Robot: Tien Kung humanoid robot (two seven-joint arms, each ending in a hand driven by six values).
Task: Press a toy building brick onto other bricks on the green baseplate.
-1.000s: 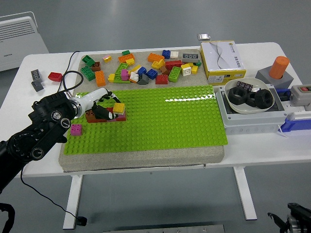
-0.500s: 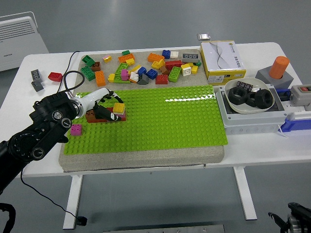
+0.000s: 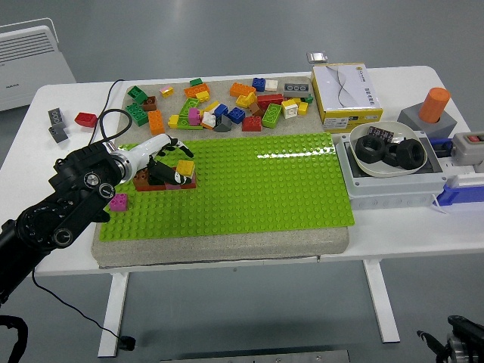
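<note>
The green baseplate [image 3: 257,181] lies on a grey mat in the middle of the table. At its left end a yellow brick [image 3: 185,168] sits on top of a low row of brown and red bricks [image 3: 151,182]. My left hand [image 3: 168,159] is right beside the yellow brick on its left. Its fingers are spread and relaxed, with the white ones raised above the stack and the dark ones down by the row. It holds nothing. A pink brick [image 3: 119,201] stands alone on the baseplate's left edge. My right hand is partly in view at the bottom right corner.
Several loose bricks [image 3: 227,102] lie on the mat behind the baseplate. A yellow box [image 3: 346,92], a bowl of black rings [image 3: 389,150], grey boxes and an orange cylinder [image 3: 435,104] stand at the right. A red brick [image 3: 85,119] and a grey brick [image 3: 57,119] lie far left.
My left hand's fingers have lifted a little up and back from the yellow brick. The brick stays in place on the stack.
</note>
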